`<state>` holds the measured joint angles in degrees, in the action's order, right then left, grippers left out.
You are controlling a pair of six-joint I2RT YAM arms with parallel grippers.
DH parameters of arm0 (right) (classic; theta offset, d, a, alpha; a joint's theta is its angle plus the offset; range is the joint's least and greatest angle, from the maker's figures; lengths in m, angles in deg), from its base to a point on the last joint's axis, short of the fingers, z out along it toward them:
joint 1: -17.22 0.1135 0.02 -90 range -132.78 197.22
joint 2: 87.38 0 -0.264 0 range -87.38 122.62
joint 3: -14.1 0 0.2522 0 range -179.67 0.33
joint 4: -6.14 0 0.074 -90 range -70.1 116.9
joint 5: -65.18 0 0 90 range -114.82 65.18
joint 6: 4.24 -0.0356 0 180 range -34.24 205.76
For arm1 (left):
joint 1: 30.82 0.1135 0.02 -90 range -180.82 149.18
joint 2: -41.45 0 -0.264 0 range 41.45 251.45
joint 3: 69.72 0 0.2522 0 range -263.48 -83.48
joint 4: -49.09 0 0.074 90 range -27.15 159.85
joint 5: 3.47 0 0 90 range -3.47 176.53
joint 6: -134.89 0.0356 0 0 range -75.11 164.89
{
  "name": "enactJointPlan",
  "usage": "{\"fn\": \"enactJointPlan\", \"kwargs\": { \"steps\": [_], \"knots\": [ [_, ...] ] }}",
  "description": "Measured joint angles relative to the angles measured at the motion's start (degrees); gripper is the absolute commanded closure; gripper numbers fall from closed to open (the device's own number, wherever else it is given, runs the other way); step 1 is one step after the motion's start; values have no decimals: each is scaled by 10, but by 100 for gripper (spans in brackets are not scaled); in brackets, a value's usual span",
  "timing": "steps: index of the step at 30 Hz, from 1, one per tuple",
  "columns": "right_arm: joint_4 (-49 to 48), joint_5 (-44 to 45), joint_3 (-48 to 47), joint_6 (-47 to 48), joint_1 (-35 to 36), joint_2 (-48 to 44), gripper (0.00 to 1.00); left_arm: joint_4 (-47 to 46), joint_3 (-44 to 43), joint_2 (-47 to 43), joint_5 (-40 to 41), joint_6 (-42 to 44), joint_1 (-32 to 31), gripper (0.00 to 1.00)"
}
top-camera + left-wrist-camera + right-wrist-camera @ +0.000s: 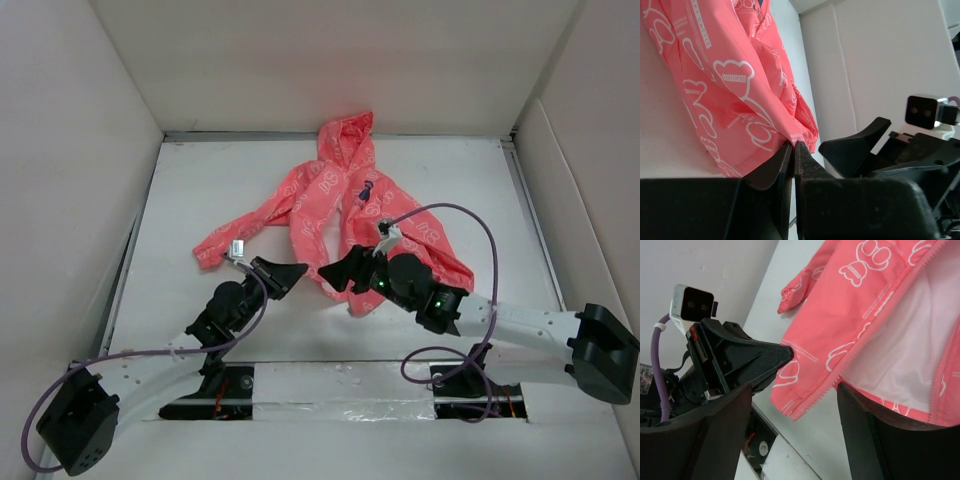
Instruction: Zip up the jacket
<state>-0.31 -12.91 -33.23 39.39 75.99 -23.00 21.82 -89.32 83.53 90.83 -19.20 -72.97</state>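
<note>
The coral-pink jacket [330, 195] lies unzipped on the white table, hood [347, 135] at the far end, a small dark tag [366, 190] near the collar. Its pale lining [900, 340] and open zipper edge [865, 340] show in the right wrist view. My left gripper [295, 270] is shut, its tips [794, 143] pinching the jacket's lower edge [740, 100]. My right gripper [335, 275] is open wide [794, 390] at the jacket's lower corner [790, 407], one finger [870, 430] against the lined panel. The two grippers are almost touching.
White walls [80, 150] close in the table on the left, back and right. A purple cable [480, 230] loops above the right arm over the jacket's right sleeve. A slot with dark openings [330, 395] runs along the near table edge.
</note>
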Motion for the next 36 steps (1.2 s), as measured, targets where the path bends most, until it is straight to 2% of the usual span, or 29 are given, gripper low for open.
{"fn": "enactJointPlan", "kwargs": {
  "steps": [7,17,25,27,31,34,36],
  "knots": [
    [-24,-7,44,-28,0,9,38,-55,19,0,0,-16,0,100],
    [-75,-32,48,-60,-3,32,51,-94,25,19,16,-5,-19,100],
    [-135,-54,52,-70,-6,61,52,-126,25,40,26,-3,-24,100],
    [-154,-55,60,-76,-6,61,52,-135,25,39,27,-3,-24,100],
    [-166,-55,72,-87,-6,60,36,-141,25,36,30,-3,-24,100],
    [-168,-54,78,-92,-6,57,32,-146,25,28,33,-3,-24,100],
    [-189,-51,89,-97,-7,58,35,-158,25,28,32,-3,-24,100]
  ]
}}
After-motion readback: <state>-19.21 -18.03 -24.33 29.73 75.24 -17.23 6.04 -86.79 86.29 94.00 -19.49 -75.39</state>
